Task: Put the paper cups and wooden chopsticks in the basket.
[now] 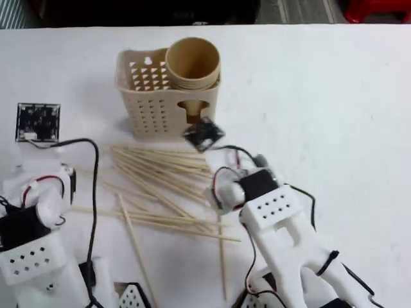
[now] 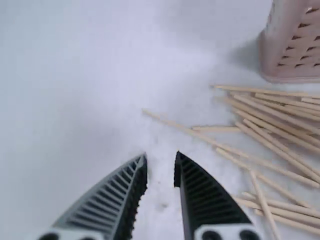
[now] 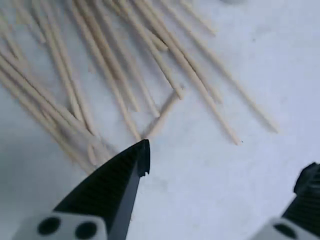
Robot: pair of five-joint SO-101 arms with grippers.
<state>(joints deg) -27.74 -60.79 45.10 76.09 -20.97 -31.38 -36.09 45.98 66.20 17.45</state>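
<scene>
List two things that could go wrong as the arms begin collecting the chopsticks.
The chopsticks lie flat and crossed, so the open right gripper may grab several or scatter them. The paper cups already fill one side of the basket, so long sticks might snag there or tip out.

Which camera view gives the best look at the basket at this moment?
The high view: the whole basket is seen from above, standing upright, with stacked paper cups in it. The left wrist view catches just a perforated corner of the basket. The right wrist view looks at loose chopsticks instead.
</scene>
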